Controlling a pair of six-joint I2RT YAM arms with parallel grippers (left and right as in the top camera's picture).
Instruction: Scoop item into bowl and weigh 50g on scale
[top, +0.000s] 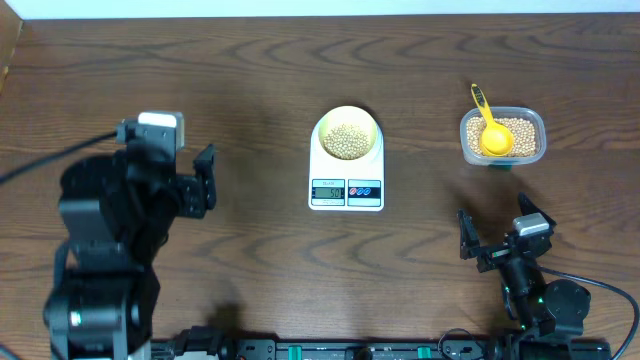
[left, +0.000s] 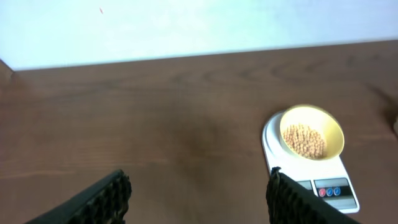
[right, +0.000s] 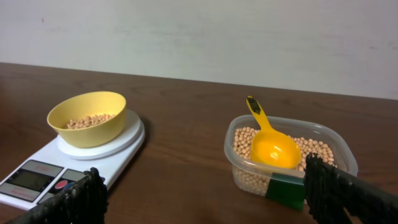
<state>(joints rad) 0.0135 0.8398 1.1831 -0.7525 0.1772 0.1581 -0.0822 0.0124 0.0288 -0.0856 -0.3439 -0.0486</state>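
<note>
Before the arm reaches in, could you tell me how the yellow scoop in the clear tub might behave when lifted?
The scoop looks like rigid plastic, so it is probably stiff and light. Its thin, glossy handle may slip or pivot in a grip. It rests on loose beans in the tub, so it should lift free.

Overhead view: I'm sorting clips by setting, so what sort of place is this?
Probably a robotics lab bench: bare wooden table, plain white wall, and two robot arms mounted beside a kitchen scale.

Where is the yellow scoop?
In the overhead view, the yellow scoop lies in the clear tub of beans, right of the scale.
</note>
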